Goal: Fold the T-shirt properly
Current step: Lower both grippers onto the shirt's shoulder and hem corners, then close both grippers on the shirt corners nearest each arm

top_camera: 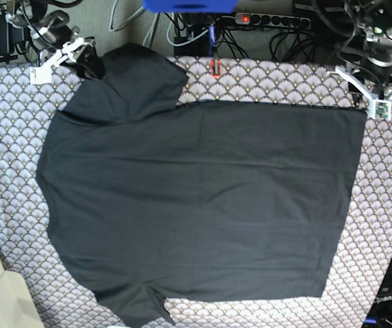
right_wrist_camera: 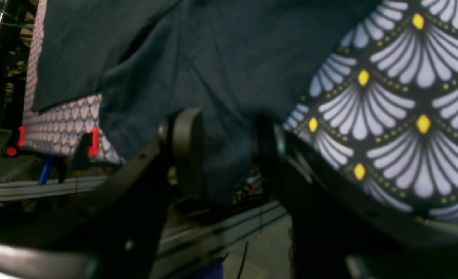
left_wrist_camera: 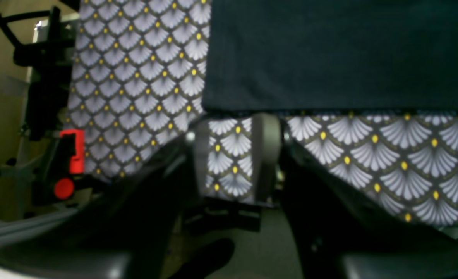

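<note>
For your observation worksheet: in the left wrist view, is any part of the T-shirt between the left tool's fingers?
No, only patterned tablecloth shows between the left tool fingers; the T-shirt hem lies beyond.

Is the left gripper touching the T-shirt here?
Apart. The left wrist view shows the left gripper with patterned cloth between and beyond its fingertips, the T-shirt hem lying just past them.

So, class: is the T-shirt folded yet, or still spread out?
Spread out. The T-shirt lies flat on the patterned tablecloth, both sleeves out, no fold visible.
</note>
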